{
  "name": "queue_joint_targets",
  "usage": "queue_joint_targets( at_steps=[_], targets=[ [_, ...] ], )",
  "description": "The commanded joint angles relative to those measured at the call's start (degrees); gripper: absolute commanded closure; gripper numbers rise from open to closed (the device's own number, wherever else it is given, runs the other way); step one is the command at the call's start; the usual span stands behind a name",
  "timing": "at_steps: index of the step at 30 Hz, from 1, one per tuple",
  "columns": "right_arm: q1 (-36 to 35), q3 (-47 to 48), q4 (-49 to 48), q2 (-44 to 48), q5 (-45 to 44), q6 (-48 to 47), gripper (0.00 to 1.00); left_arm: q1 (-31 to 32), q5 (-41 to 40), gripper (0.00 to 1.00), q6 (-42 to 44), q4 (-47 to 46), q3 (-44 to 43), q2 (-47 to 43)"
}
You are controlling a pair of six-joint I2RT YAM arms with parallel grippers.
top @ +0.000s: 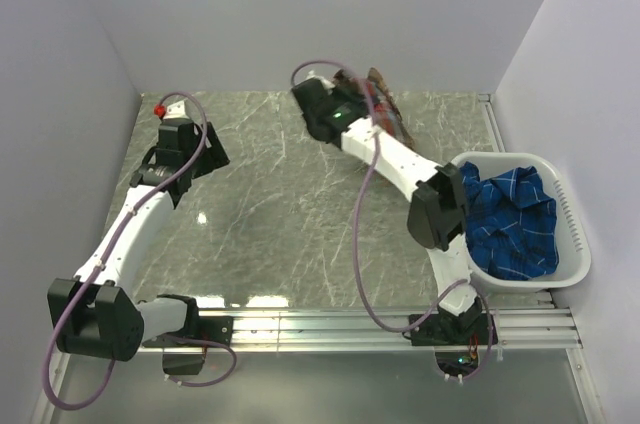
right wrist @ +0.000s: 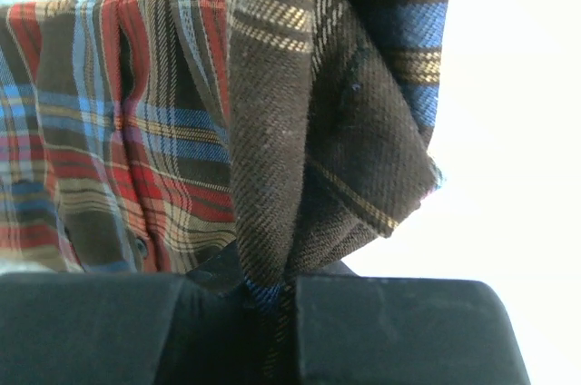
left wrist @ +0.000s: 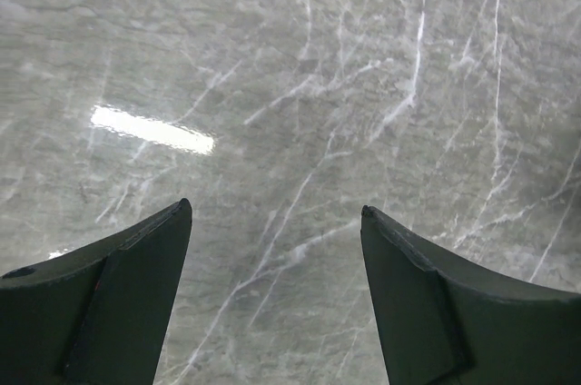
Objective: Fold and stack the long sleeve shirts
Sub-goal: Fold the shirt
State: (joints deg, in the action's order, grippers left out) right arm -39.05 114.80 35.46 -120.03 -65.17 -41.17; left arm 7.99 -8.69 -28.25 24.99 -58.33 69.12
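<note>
I held red shirt [right wrist: 136,131] clamped in right claw [right wrist: 270,299], hanging near far table [top: 280,204] edge; left claw [left wrist: 275,211] apart, empty; blue shirt [top: 515,219] lay in basket [top: 572,212]. Best, I judged: bring red shirt to centre, spread flat with 2 claws.

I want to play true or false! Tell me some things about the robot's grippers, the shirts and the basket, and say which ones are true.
1. The right gripper is shut on the red plaid shirt. True.
2. The blue shirt is neatly folded. False: it lies crumpled in the white basket.
3. The left gripper is open and holds nothing. True.
4. Both shirts are in the white basket. False: only the blue shirt is; the red plaid shirt is outside it, in the right gripper.
</note>
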Motion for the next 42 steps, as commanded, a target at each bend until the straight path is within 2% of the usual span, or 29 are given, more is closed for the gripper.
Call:
queue_joint_targets(
  at_steps=[1, 4, 9, 21, 26, 27, 33, 42],
  targets=[
    [-5.5, -0.3, -5.5, -4.0, -10.9, -6.0, 1.0, -0.8, -3.9, 0.19, -1.1, 0.2, 0.1, -2.5],
    [-11.1, 1.0, -2.4, -10.1, -8.5, -2.2, 1.0, -1.8, -5.8, 0.19, -2.2, 0.8, 0.0, -3.4],
    [-18.7, 0.9, -3.6, -18.7, -7.9, 1.4, 1.0, -3.3, -7.0, 0.19, -2.9, 1.2, -0.1, -4.1],
    [-31.1, -1.8, -7.9, -22.6, -7.6, 4.2, 0.97, -5.8, -5.9, 0.2, -3.6, 0.8, -0.1, -5.3],
    [-35.7, -0.1, -3.5, -23.2, -2.9, 10.7, 0.73, -6.4, -5.1, 0.2, -3.6, 0.7, 0.0, -5.5],
    [-36.9, 0.1, -2.8, -23.1, -2.1, 11.4, 0.64, -6.5, -4.8, 0.2, -3.6, 0.6, 0.0, -5.5],
    [-39.6, 1.7, 2.3, -20.2, 6.6, 18.4, 0.43, -7.2, -3.4, 0.2, -3.9, 0.0, 0.1, -6.3],
    [-41.6, -2.2, 5.9, -7.7, 18.4, 27.3, 0.35, -7.8, 1.5, 0.18, -6.3, 2.6, -5.0, -6.4]
  ],
)
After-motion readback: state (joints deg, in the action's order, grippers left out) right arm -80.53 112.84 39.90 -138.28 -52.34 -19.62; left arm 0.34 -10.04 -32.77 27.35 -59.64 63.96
